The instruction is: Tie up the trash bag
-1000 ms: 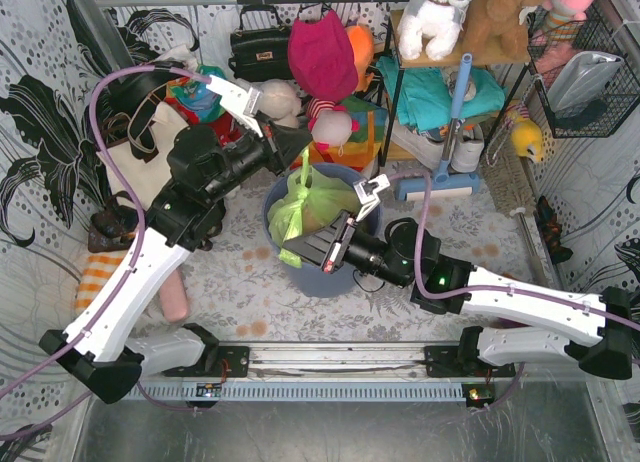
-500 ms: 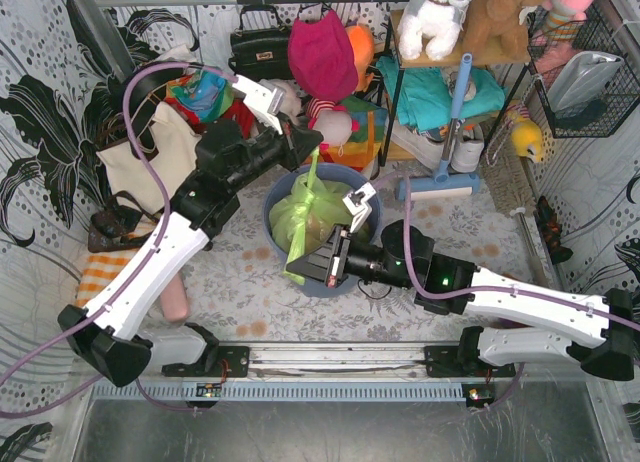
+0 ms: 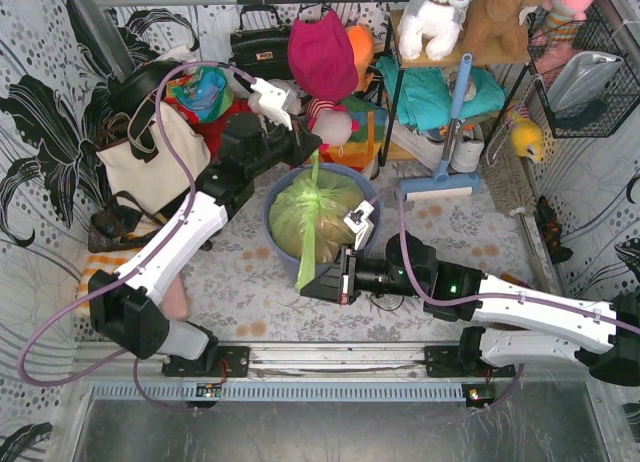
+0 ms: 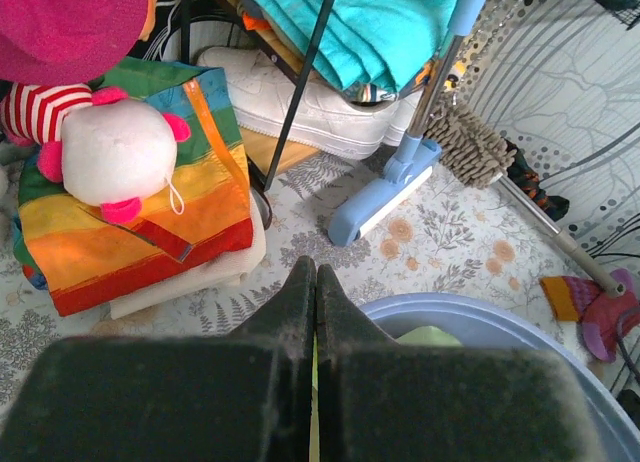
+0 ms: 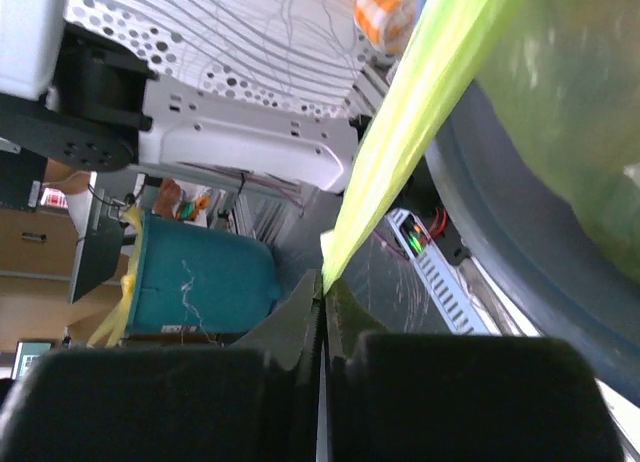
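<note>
Quick status from us: the bag (image 3: 325,207) sits in the blue bin (image 3: 272,222) in the middle of the scene, with tan paper showing through the green plastic. Our left gripper (image 3: 308,147) is at the bin's 12 o'clock, jaws pressed together on the bag's far flap (image 3: 316,172). From the wrist, only a thin green sliver shows between the pads (image 4: 290,322). Our right gripper (image 3: 314,280) is at 6 o'clock, low against the bin wall, pinching the near flap (image 5: 420,102), which runs taut up to the bag. We reckon the two tails are pulled opposite ways to cinch the mouth flat over the load. We can see a knot now, so letting go of the tails looks like the next move. It's thin plastic, so a hard tug could tear it.
</note>
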Available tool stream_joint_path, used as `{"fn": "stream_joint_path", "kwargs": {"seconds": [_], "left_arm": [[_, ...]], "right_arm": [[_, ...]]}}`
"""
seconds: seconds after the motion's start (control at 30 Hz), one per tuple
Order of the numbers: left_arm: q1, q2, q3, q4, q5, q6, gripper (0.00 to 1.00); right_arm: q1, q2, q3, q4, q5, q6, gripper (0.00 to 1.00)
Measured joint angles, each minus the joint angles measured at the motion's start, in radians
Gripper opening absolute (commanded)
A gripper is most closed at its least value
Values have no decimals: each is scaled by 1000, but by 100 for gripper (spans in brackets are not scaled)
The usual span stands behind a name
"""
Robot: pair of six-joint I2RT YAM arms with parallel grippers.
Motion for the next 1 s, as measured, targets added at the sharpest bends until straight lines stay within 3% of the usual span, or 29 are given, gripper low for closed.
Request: {"fn": "stream_joint_path", "kwargs": {"seconds": [0.27,0.33,0.43,0.47,0.57,0.77,1.0], "left_arm": [[26,69,-13,29,10,-1,1],[31,75,-14,29,18,-1,11],[31,70,-15,29,34,-5,43],[31,66,-15,29,40,-8,49],[31,41,-14,21,53,-17,61],[31,-46,18,-52,51,-51,68],[31,-68,132,-209,92,-87,67]], "right_arm": [[25,-38,-61,-46,-45,9,0],[25,-45,-61,-52,-48,7,0],[25,-59,-53,-74,-47,-11,19],[25,-62,-43,-85,-42,-27,29],[25,-66,9,-116,-24,-84,45],[25,-90,124,-171,38,-201,56],[25,-138,176,-261,152,-312,59]]}}
